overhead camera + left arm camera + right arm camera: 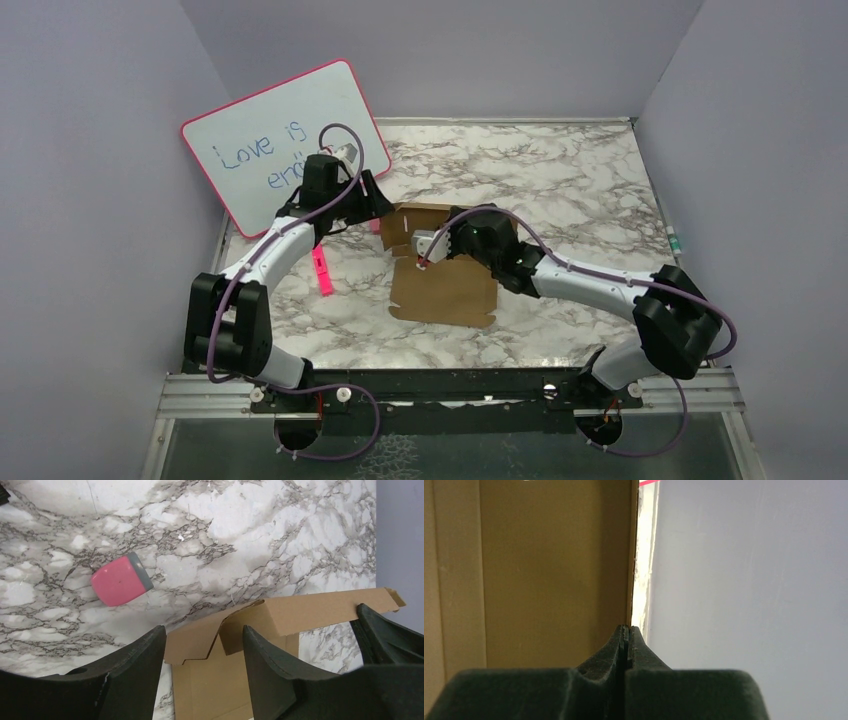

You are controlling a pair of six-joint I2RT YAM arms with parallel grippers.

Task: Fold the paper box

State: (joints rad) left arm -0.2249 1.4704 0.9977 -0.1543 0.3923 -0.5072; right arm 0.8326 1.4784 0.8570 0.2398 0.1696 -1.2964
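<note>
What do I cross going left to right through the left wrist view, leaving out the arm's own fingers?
Pink block with a grey end → paper box, its flap raised off the marble → purple wall at the right edge.

The left arm (270, 250) and right arm (590, 285) look alike. The left claw (378, 205) and right claw (422, 258) are matte black, with thick fingers (135, 675) tapering to blunt tips. Just behind each claw sits a boxy black wrist; further back come smooth white shells between bulky black joints. A purple cable (345, 135) loops back from behind each claw along the arm to its base.
</note>
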